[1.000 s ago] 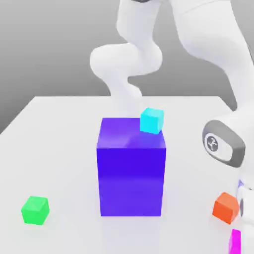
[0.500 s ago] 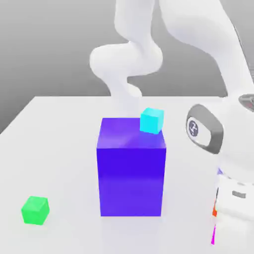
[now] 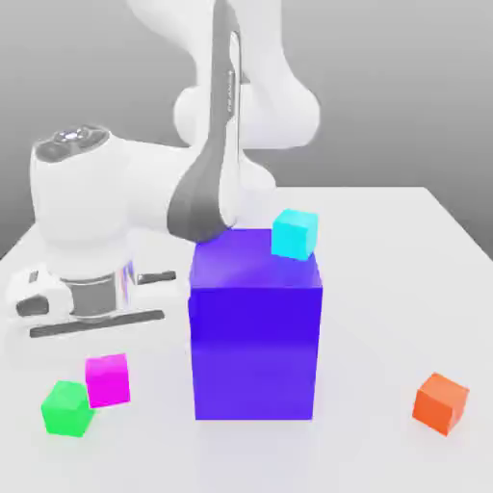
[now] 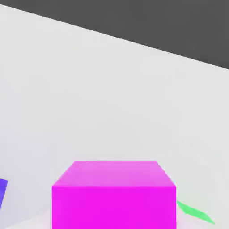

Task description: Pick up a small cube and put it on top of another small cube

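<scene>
Exterior view: the white arm sweeps across to this view's left, its hand hanging low over the table (image 3: 453,241). The magenta cube (image 3: 107,379) sits just under the hand, up off the table surface, right beside and slightly above the green cube (image 3: 67,408) — their edges overlap from this angle, so I can't say whether they touch. The fingers themselves aren't resolvable here; the cube hanging clear of the table under the hand reads as a closed grip on it. The big purple-blue block (image 3: 255,332) stands centre, the cyan cube (image 3: 294,234) on its top near the far corner. The orange cube (image 3: 441,403) lies well apart on this view's right.

Hand view: the magenta cube (image 4: 114,197) looms large and square-on, close to the camera — consistent with being pinched in the claw. A sliver of the green cube (image 4: 194,212) peeks out past one lower corner, and a purple scrap of the block (image 4: 2,190) at the other edge.

Risks from here, my read:
- The magenta is not yet over the green — offset to one side. Lowering now would clip the green's edge and shove it away.
- Both cubes are small and glossy; an off-centre drop could slide off.
- The block is near the arm — a wide swing could knock it.
</scene>
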